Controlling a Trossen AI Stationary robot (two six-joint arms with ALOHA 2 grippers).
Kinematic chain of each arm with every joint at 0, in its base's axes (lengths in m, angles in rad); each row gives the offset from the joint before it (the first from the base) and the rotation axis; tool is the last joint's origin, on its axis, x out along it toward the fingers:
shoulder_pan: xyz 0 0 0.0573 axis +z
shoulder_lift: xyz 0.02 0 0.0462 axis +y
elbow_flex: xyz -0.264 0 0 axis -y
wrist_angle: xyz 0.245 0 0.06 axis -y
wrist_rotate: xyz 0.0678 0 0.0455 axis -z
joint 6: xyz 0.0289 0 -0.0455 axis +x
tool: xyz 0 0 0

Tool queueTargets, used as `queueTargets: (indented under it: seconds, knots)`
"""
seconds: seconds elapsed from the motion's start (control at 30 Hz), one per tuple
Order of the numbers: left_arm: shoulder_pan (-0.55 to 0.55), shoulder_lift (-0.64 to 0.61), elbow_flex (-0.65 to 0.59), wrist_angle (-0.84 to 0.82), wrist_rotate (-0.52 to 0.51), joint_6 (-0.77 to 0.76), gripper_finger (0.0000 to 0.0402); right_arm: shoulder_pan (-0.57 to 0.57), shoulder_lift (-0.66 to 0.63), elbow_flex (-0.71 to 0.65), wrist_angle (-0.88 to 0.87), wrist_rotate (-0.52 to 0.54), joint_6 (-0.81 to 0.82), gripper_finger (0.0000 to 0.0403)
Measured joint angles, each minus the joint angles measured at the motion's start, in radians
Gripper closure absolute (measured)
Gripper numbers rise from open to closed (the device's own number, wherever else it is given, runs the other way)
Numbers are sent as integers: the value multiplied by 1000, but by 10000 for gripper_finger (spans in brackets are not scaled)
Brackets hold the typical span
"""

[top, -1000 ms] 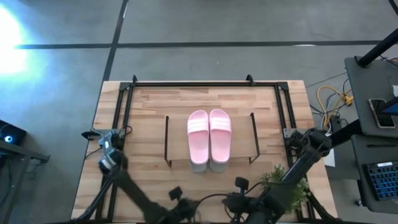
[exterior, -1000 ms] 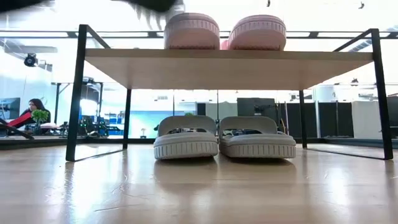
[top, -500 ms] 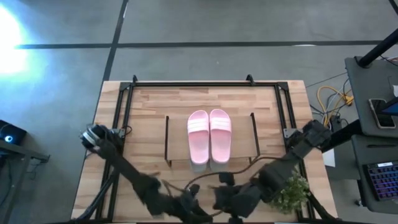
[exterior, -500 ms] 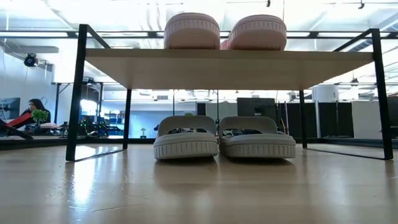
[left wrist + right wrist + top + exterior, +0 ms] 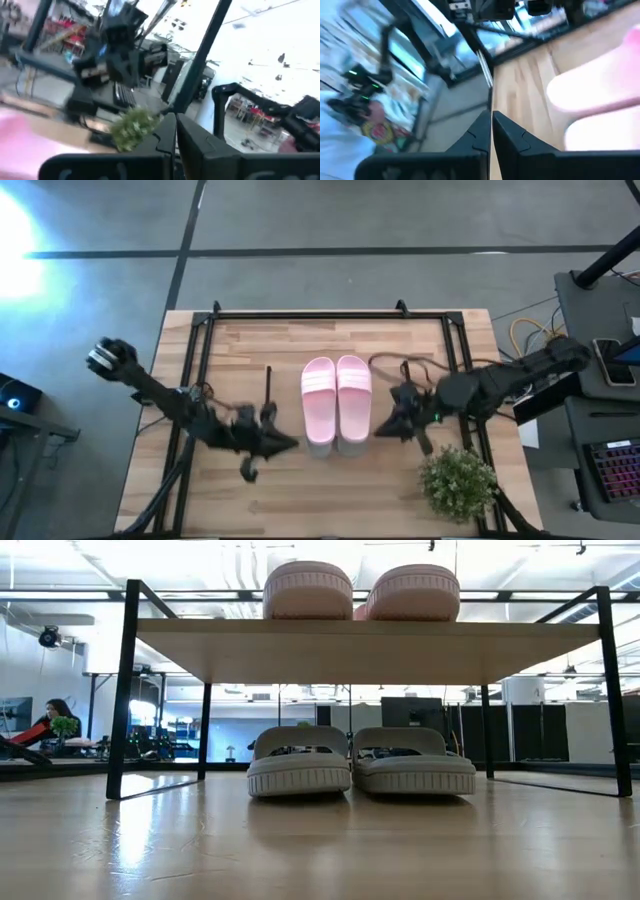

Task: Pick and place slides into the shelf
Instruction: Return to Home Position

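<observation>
While both pink slides [image 5: 337,398] are lying side by side atop the shelf [image 5: 200,640], w/ grey pair [image 5: 360,768] sitting beneath, L gripper [image 5: 288,445] & R gripper [image 5: 382,431] are hovering either side, fingers pressed together, holding nothing.

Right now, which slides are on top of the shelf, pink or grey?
The two pink slides sit on top of the shelf; the grey pair stands on the table beneath it.

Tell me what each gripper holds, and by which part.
Nothing. The left gripper and right gripper are both shut and empty, either side of the pink slides.
</observation>
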State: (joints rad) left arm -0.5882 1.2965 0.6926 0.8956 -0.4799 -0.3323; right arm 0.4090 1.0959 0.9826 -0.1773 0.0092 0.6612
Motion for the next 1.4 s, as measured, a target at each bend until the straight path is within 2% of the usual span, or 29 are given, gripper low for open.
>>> queueTargets:
  seconds: [0.07, 0.13, 0.3, 0.43, 0.53, 0.73, 0.87, 0.93, 1.07, 1.2, 1.3, 1.4]
  knots:
    - [65, -90, -41, -56, 59, 41, 401, -86, -62, -81, 75, -80, -19, 392]
    - [142, -175, -64, -158, 115, 52, 401, -166, -114, -131, 88, -116, -39, 392]
    - [325, -377, -71, -554, 255, -26, 401, -331, -232, -182, 10, -120, -88, 392]
    - [386, -510, -76, -723, 261, -27, 401, -397, -326, -192, -62, -79, -101, 392]
    - [395, -587, -103, -722, 234, -28, 401, -408, -389, -195, -161, -13, -147, 392]
    - [391, -677, -208, -721, 209, -89, 401, -408, -517, -202, -330, 53, -165, 392]
    - [391, -714, -288, -660, 93, -158, 401, -408, -608, -208, -439, 159, -164, 392]
    - [391, -737, -318, -644, 80, -182, 401, -408, -656, -208, -469, 197, -156, 392]
    - [391, -797, -354, -644, 78, -178, 401, -408, -760, -212, -534, 241, -141, 392]
    - [392, -853, -361, -673, 36, -177, 401, -408, -869, -215, -646, 356, -119, 392]
    - [392, -911, -362, -683, 39, -182, 401, -408, -950, -215, -723, 365, -19, 392]
    - [392, -957, -362, -675, 68, -180, 401, -408, -1027, -215, -783, 318, 82, 392]
